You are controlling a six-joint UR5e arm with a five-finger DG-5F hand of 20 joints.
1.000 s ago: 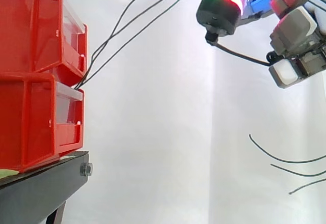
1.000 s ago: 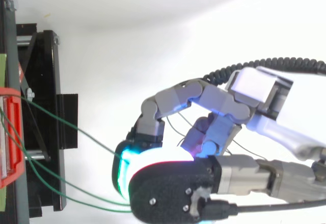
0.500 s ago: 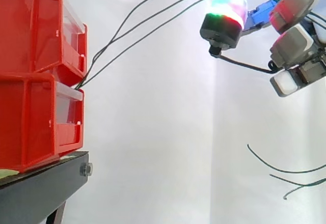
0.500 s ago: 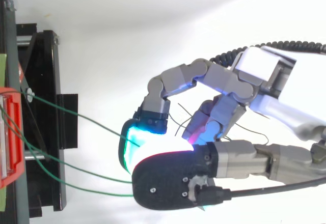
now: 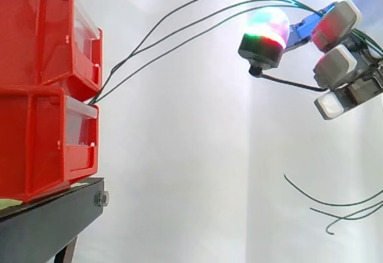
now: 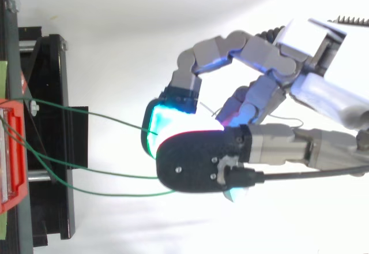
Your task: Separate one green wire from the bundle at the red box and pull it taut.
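Three green wires [image 5: 179, 27] rise from the gap between the stacked red bins [image 5: 42, 66] and arc right to my hand [image 5: 341, 48]. From above, one green wire [image 6: 109, 118] meets the glowing cyan fingertip [image 6: 153, 130]. The other two green wires [image 6: 104, 176] run in under the black-backed thumb [image 6: 202, 161]. My hand [image 6: 271, 144] has its fingers curled over the wires against the thumb. The wires are bowed, not straight. Their free ends [image 5: 323, 203] dangle below the hand at the lower right.
The bins stand on a black stand [image 5: 48, 221] at the left, in front of a white curtain. From above, the stand's frame [image 6: 52, 92] and the red bin edge [image 6: 14, 150] line the left side. Open space lies between bins and hand.
My hand has shifted up and slightly right in the top view, and its thumb pad sits lower in the side view. The wires arc lower and their loose ends have swung down.
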